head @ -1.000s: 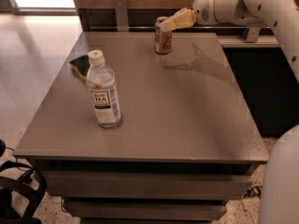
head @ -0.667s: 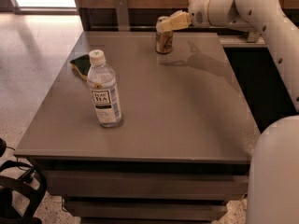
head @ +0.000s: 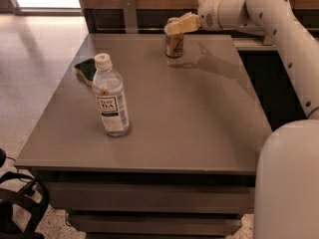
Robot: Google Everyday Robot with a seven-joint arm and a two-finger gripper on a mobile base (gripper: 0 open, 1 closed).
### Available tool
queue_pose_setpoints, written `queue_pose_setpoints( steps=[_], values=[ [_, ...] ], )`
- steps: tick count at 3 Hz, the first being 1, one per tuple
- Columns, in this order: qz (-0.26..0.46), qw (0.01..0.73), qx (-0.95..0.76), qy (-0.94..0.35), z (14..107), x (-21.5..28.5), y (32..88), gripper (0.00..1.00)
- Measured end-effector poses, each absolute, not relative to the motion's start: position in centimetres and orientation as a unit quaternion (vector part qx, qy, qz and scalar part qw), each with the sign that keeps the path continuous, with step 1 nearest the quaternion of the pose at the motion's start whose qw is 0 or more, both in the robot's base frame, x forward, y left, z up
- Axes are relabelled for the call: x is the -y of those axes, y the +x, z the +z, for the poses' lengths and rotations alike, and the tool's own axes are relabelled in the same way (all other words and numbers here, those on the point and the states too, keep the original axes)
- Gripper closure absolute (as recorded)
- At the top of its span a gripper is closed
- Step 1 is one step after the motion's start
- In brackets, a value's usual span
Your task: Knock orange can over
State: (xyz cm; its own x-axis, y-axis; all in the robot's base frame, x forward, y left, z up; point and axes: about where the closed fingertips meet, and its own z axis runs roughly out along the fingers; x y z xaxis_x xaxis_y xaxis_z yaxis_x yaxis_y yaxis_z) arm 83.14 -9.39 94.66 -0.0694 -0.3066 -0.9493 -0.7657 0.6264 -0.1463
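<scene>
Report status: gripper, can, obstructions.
Gripper at top of can. Can upright, not yet knocked over. Bottle front left, well apart, nothing in the way.

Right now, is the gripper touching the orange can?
Cannot tell. In the camera view the gripper overlaps the upright can's top, so neither contact nor a gap shows plainly.

The can (head: pixel 174 45) is golden-orange with a dark logo. The claw (head: pixel 177 25), at the can's top, is tan; the arm (head: pixel 279 14) is white. The bottle (head: pixel 111 98) is clear, white-capped. The surface (head: pixel 199 108) is grey.
</scene>
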Motion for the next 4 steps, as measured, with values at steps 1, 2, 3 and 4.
queue_pose_setpoints(
  steps=[1,2,3,4],
  values=[
    [0.209,0.559,-0.709,-0.377,93.1,8.5,84.9,0.00],
    [0.215,0.557,-0.713,-0.367,91.7,8.2,85.7,0.00],
    [0.233,0.556,-0.714,-0.356,89.9,7.9,85.9,0.00],
    [0.261,0.557,-0.707,-0.348,88.4,7.4,85.6,0.04]
  ],
)
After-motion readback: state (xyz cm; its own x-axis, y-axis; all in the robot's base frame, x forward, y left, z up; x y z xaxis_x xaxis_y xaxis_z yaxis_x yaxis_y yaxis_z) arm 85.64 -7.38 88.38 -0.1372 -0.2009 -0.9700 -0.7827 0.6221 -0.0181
